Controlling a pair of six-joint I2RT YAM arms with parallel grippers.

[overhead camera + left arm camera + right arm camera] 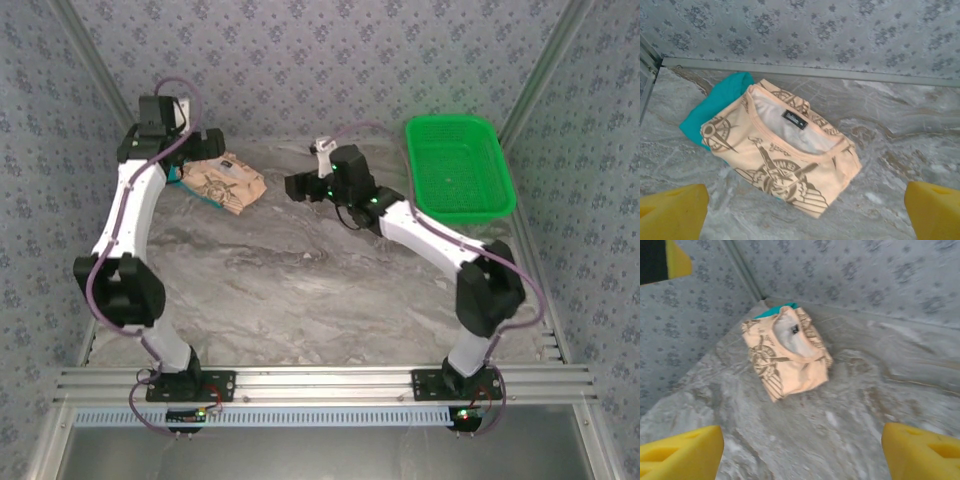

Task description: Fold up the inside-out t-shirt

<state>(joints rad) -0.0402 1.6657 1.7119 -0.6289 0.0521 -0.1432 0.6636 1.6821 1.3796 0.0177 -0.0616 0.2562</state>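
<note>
The inside-out t-shirt (782, 160) lies ahead of your wide-open, empty left gripper (805, 212); right gripper (802, 450) likewise. Expect soft, light cloth; pinch a folded edge.

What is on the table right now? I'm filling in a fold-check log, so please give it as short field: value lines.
t-shirt: peach with brown prints, folded into a compact bundle at the far left of the table
facing up: neck opening with the dark label
underneath: teal shirt, poking out on the wall side
left gripper: open, above the bundle, holding nothing
right gripper: open, pointed at the bundle, holding nothing
green basket: far right corner, away from both shirts
</note>
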